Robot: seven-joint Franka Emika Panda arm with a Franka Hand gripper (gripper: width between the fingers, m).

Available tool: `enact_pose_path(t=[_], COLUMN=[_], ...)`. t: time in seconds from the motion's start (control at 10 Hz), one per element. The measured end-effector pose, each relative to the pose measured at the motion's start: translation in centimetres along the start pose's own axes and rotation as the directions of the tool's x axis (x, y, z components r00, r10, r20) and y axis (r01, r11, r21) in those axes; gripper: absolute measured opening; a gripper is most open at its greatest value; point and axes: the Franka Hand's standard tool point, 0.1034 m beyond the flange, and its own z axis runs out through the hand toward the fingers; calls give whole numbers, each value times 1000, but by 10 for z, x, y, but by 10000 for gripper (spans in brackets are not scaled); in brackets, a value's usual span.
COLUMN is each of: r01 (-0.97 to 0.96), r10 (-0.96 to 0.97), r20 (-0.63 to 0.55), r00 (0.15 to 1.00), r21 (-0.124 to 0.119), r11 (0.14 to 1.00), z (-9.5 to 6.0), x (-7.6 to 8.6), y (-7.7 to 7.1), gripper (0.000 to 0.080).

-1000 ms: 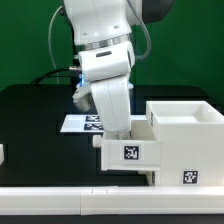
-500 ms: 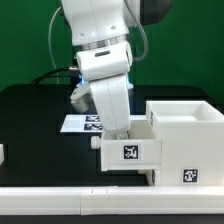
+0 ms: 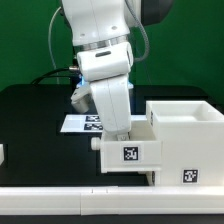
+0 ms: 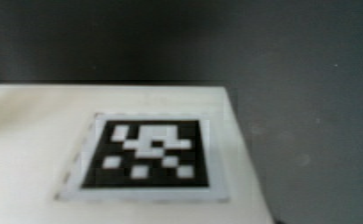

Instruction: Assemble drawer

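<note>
The large white casing [image 3: 186,128] stands at the exterior view's right with a tag on its front. A smaller white tray [image 3: 128,153], tagged on its front, sits against the casing's left side, partly pushed in. My gripper [image 3: 120,128] reaches down into the tray's left part; its fingers are hidden behind the hand and the tray wall. The wrist view shows only a blurred black-and-white tag [image 4: 151,153] on a white surface [image 4: 27,130], very close, with no fingers in sight.
The marker board [image 3: 78,123] lies on the black table behind the arm. A small white part [image 3: 2,155] shows at the exterior view's left edge. A white ledge [image 3: 60,200] runs along the front. A green wall stands behind.
</note>
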Motion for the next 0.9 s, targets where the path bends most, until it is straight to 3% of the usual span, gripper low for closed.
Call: enact_pose_path(t=[0.1, 0.7, 0.8, 0.9], r01=[-17, -19, -7, -3], r10=[17, 19, 8, 4], r20=[-5, -2, 14, 21], r00=[1000, 1000, 1000, 1000], r21=[-4, -11, -35, -40], r11=[1000, 1000, 999, 999], z=[0, 0, -5, -5], x=[0, -2, -4, -4], y=[7, 6, 1, -7], gripper=[38, 38, 38, 38])
